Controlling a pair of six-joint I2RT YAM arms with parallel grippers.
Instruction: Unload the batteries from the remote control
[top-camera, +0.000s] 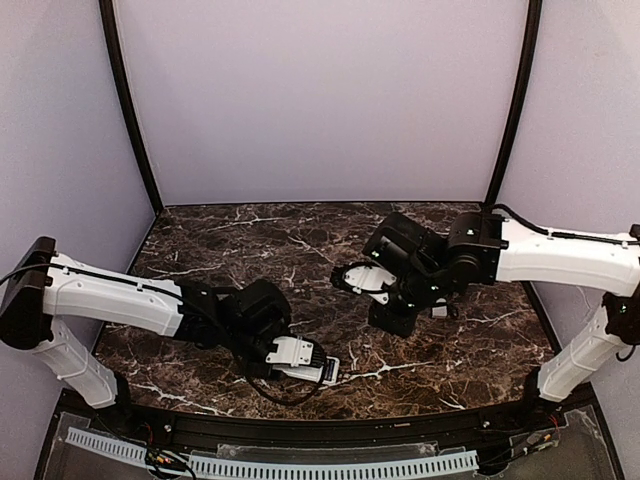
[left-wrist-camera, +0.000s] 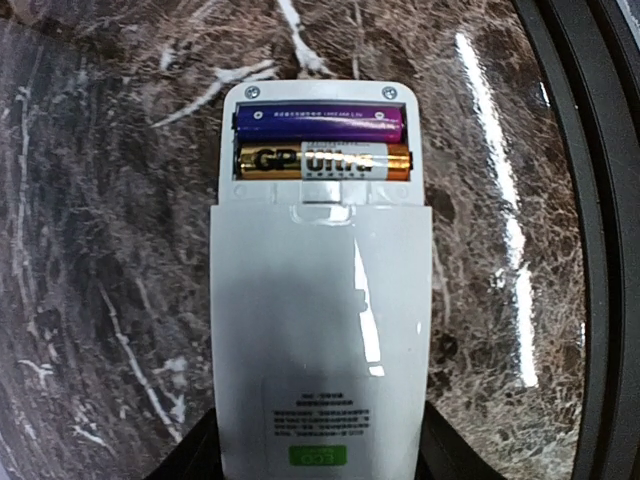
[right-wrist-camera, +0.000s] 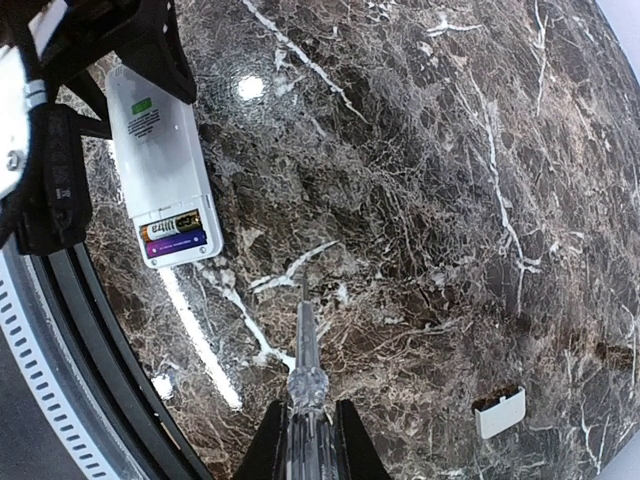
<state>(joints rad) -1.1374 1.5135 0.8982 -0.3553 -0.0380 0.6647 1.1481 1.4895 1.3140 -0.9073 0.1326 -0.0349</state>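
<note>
White remote control (left-wrist-camera: 320, 300) at near edge of table (top-camera: 250, 240), bay uncovered, both batteries (left-wrist-camera: 322, 162) in. Left pincer (left-wrist-camera: 320, 465) half-spread, gripping its tail. Right pincer (right-wrist-camera: 308, 445) clamped tight on screwdriver (right-wrist-camera: 304, 345); remote up-left of tip, long axis near parallel to shaft.

Left arm (top-camera: 110, 295) is stretching low along the near edge, left tool (top-camera: 305, 360) gripping the remote (left-wrist-camera: 320, 300) by its sides. Right arm (top-camera: 560, 255) is folding in mid-table, wrist angling down, right tool (right-wrist-camera: 308, 425) pinching a screwdriver (right-wrist-camera: 305, 350) tight.
</note>
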